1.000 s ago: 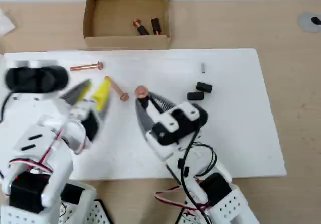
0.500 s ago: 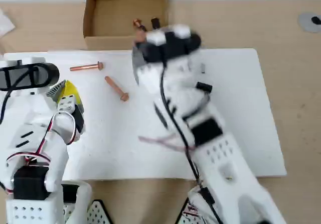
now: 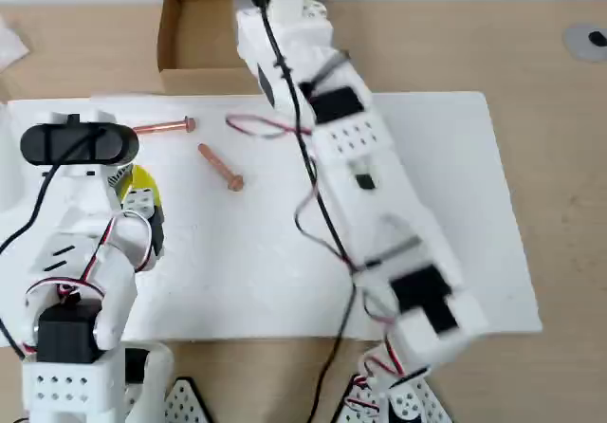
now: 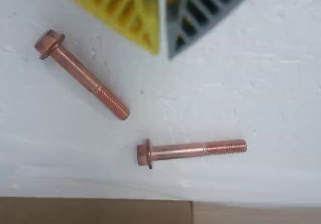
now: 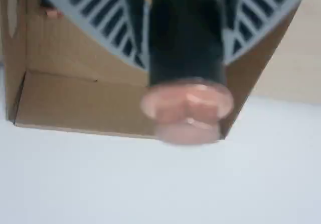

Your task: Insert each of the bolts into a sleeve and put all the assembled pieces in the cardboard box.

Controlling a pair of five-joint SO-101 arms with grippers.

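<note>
Right arm (image 3: 360, 157) stretches at full length to the cardboard box (image 3: 204, 80), its gripper (image 5: 185, 66) at the box with jaws clamped on a sleeved bolt (image 5: 186, 103). Left arm (image 3: 85, 252) sits folded, well short of the box, its gripper (image 4: 164, 53) pointing down, jaws closed tip to tip.

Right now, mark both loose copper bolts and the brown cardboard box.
Copper bolt nearer the box (image 3: 163, 127): high view, mid-shank.
Slanted copper bolt (image 3: 219, 167): high view, mid-shank.
Brown cardboard box (image 3: 204, 80): high view, front wall.
</note>
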